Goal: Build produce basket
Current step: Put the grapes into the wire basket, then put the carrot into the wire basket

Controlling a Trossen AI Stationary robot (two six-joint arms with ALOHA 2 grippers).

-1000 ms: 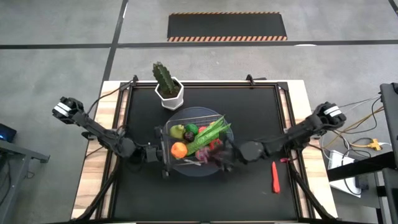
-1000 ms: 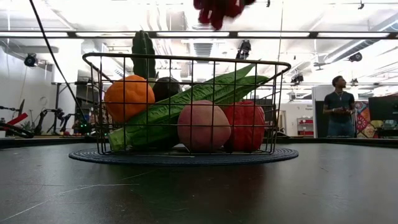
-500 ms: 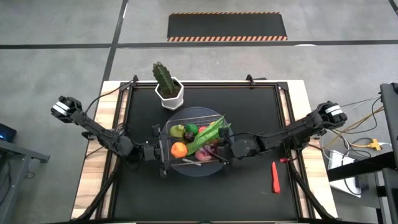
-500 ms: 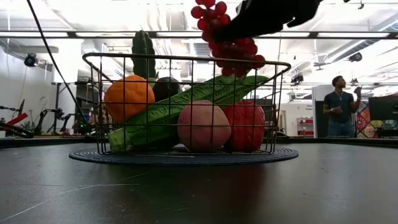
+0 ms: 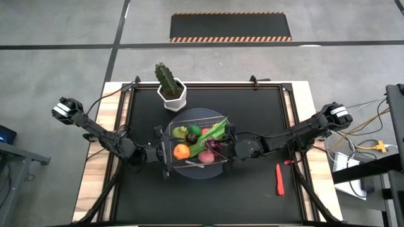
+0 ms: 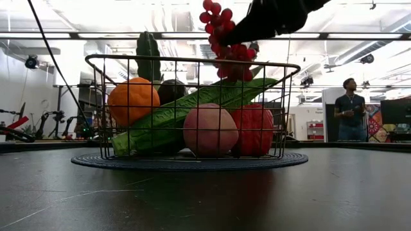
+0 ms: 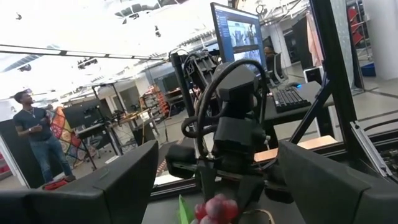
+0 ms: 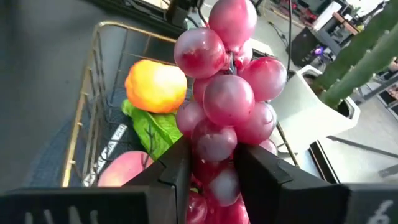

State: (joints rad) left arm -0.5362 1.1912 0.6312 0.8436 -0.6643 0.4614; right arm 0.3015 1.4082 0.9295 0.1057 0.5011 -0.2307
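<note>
The dark wire basket [image 5: 172,165] stands on its round grey base at the table's middle. It holds an orange [image 5: 182,151], a long green vegetable [image 5: 210,135], a lime [image 5: 193,132], a green apple [image 5: 180,133], a red pepper [image 6: 253,130] and a pink fruit [image 6: 210,130]. My right gripper [image 5: 222,147] is over the basket's right part, shut on the purple grapes [image 6: 228,45]. My left gripper [image 5: 164,154] is open at the basket's left wall; I cannot tell whether it touches it. A red chili [image 5: 278,178] lies on the table at the right. My right gripper pinches the grape bunch's middle [image 8: 214,146] between its two fingers [image 8: 179,169]. It comes from the table's right, slanting down. The bunch sticks out past the fingertips and is lifted clear, its lower grapes [image 6: 236,69] just below the basket's rim level.
A potted cactus in a white hexagonal pot [image 5: 171,90] stands behind the basket. A person [image 6: 350,109] stands in the room far beyond the table. Bare black mat lies in front of the basket and at the right around the chili.
My right gripper has lowered the grapes over the basket's right part. The bunch has come down from high above the rim to rim level. The basket and its fruit have kept still.
</note>
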